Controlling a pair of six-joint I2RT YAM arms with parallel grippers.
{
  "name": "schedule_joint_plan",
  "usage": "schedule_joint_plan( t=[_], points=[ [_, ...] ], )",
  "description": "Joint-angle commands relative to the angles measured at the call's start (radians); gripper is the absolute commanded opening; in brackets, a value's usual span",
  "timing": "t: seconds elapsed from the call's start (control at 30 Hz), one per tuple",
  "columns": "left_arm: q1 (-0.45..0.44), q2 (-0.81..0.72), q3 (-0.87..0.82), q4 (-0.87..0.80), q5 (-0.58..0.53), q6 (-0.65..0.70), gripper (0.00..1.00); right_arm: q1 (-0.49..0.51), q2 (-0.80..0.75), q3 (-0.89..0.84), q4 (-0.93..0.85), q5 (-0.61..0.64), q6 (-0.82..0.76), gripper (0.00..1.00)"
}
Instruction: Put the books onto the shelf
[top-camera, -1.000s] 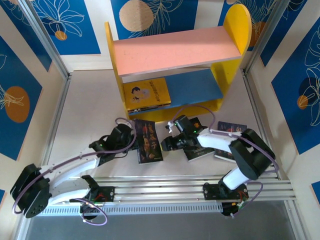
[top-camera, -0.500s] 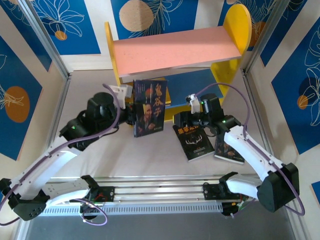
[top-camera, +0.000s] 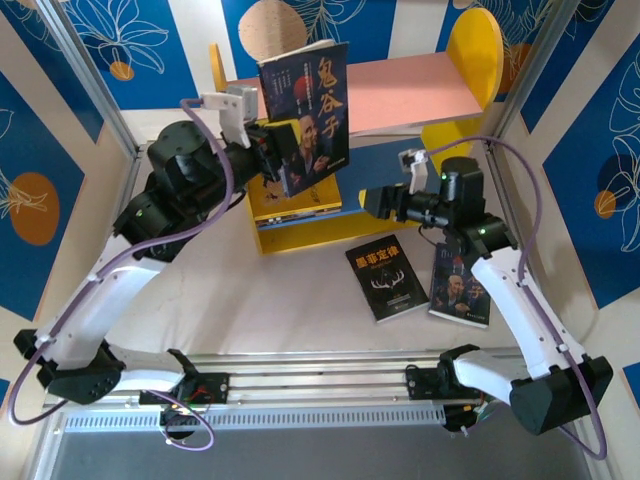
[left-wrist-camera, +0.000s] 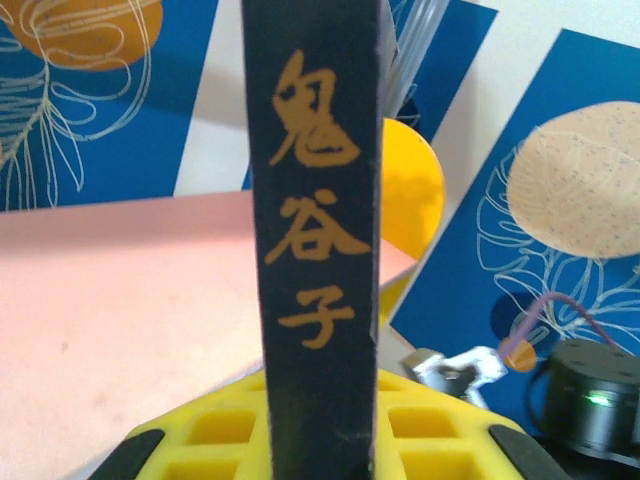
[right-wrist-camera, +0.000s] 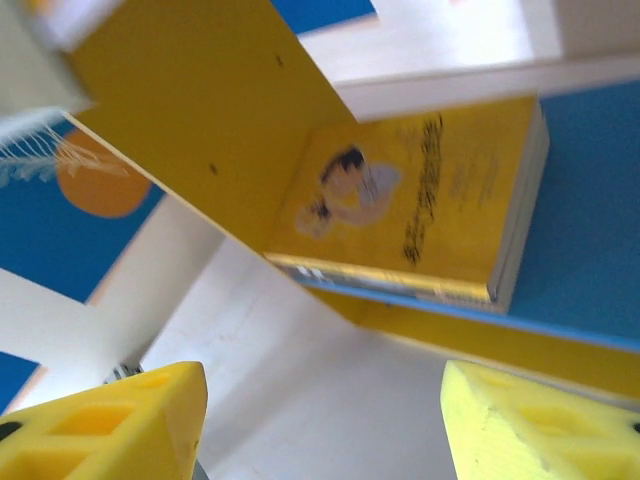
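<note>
- Since half a second ago the left arm (top-camera: 150, 235) has carried the portrait book (top-camera: 305, 115) up from the level of the lower board to the level of the upper one. The right claw (top-camera: 378, 202) has risen off the tabletop (top-camera: 250, 290), away from the antler book (top-camera: 387, 280).
- At the far edge of the tabletop stands the shelf (top-camera: 475, 50), with its pink upper board (top-camera: 410, 90) above its blue lower board (top-camera: 390, 165).
- Reaching in from the near right corner, the right arm (top-camera: 510, 290) passes over the second portrait book.
- Upright with its cover toward the near edge, the portrait book is at the left end of the pink upper board. Whether it touches the board cannot be told.
- Flat on the left part of the blue lower board lies the yellow book (top-camera: 295, 205), seen by the right wrist camera as well (right-wrist-camera: 420, 200).
- Right of the tabletop's middle, the antler book lies flat and is touched by nothing.
- Toward the right edge, just beside it, lies the second portrait book (top-camera: 460, 285).
- Clamped on the left edge of the portrait book is the left claw (top-camera: 272, 152), with its yellow pads (left-wrist-camera: 200, 440) pressed on either side of the spine (left-wrist-camera: 315, 250).
- Spread wide and holding nothing, the right claw (right-wrist-camera: 320, 430) hangs before the lower level, facing the yellow book.
</note>
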Motion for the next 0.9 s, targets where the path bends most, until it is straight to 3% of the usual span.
schedule_joint_plan(
  t=[0.0, 0.27, 0.5, 0.87],
  points=[
    [-0.001, 0.038, 0.076, 0.227, -0.080, 0.041, 0.00, -0.041, -0.011, 0.088, 0.062, -0.121, 0.050, 0.66],
    [-0.002, 0.170, 0.132, 0.515, -0.178, 0.054, 0.00, -0.101, 0.119, 0.298, 0.181, -0.240, 0.184, 0.74],
    [0.003, 0.308, 0.231, 0.674, -0.163, 0.074, 0.00, -0.124, 0.253, 0.425, 0.300, -0.284, 0.309, 0.85],
    [0.011, 0.363, 0.185, 0.893, -0.109, -0.011, 0.00, -0.141, 0.417, 0.500, 0.567, -0.303, 0.537, 0.97]
  ],
)
